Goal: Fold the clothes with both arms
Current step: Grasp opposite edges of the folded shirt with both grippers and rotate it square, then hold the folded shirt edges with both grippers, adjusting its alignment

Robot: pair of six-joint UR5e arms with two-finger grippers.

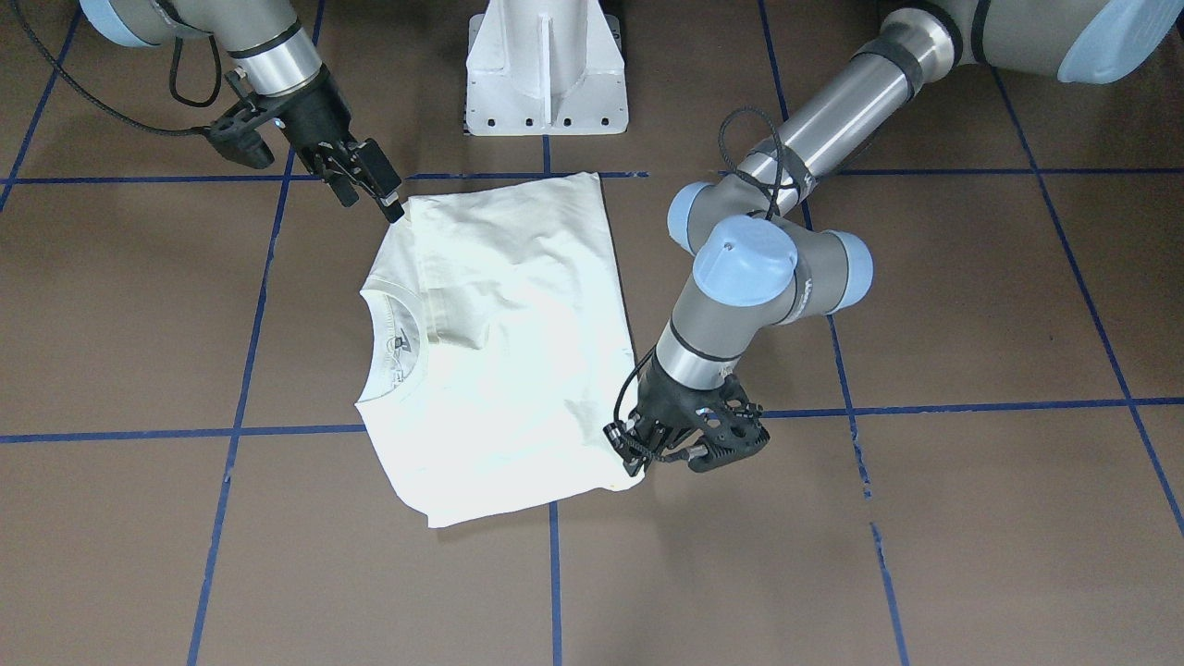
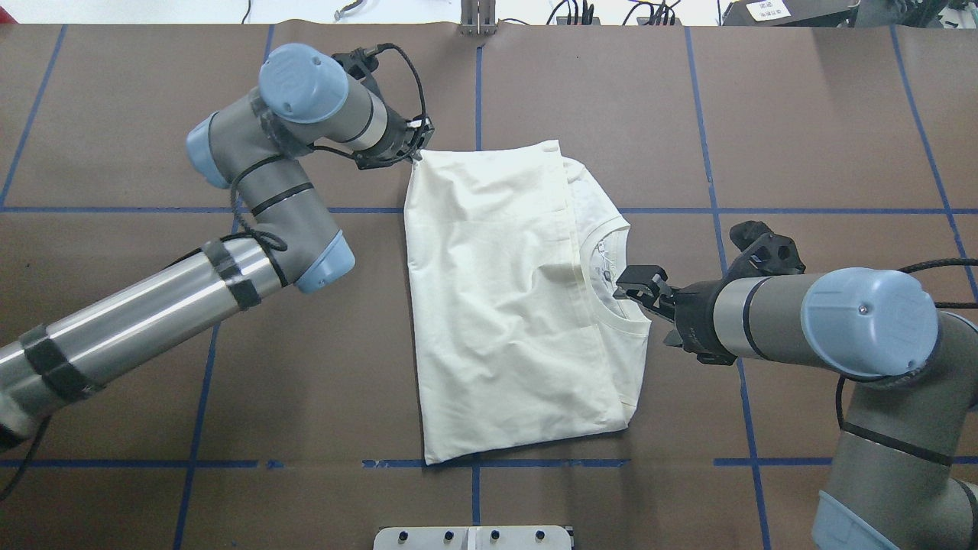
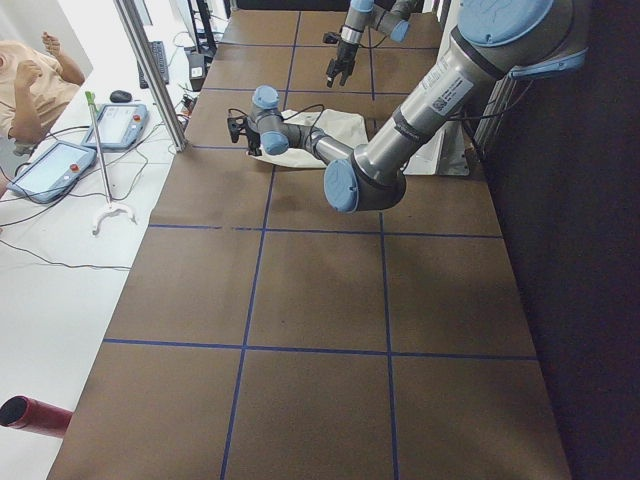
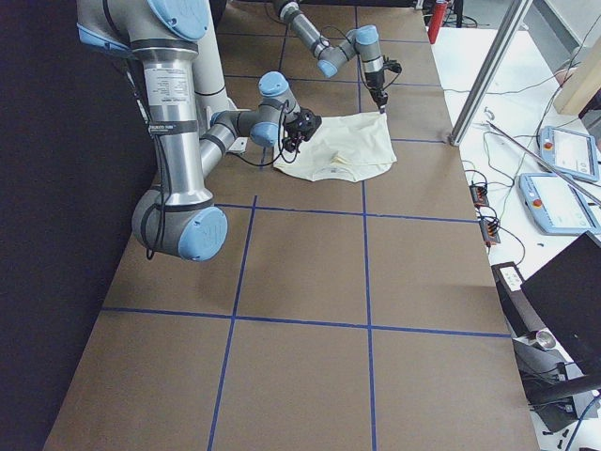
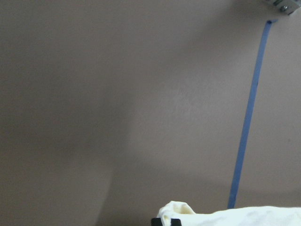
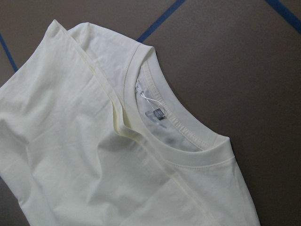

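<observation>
The cream T-shirt (image 2: 504, 305) lies folded on the brown table, plain side up, with its ribbed collar (image 6: 186, 157) and neck label showing at the robot's right. My left gripper (image 2: 415, 153) is down at the shirt's far left corner. In the left wrist view a puckered bit of cloth (image 5: 175, 209) sits pinched at the fingertips. My right gripper (image 2: 636, 284) hovers open above the collar side, holding nothing. In the front view the left gripper (image 1: 634, 453) meets the shirt (image 1: 499, 351) at its corner, and the right gripper (image 1: 375, 190) hangs by the opposite shoulder.
The white pedestal base (image 1: 546, 69) stands at the robot's side of the table. Blue tape lines (image 1: 555, 573) cross the brown surface. Beyond the table's far edge are a metal post (image 3: 150, 70), teach pendants (image 3: 60, 170) and a person (image 3: 30, 70).
</observation>
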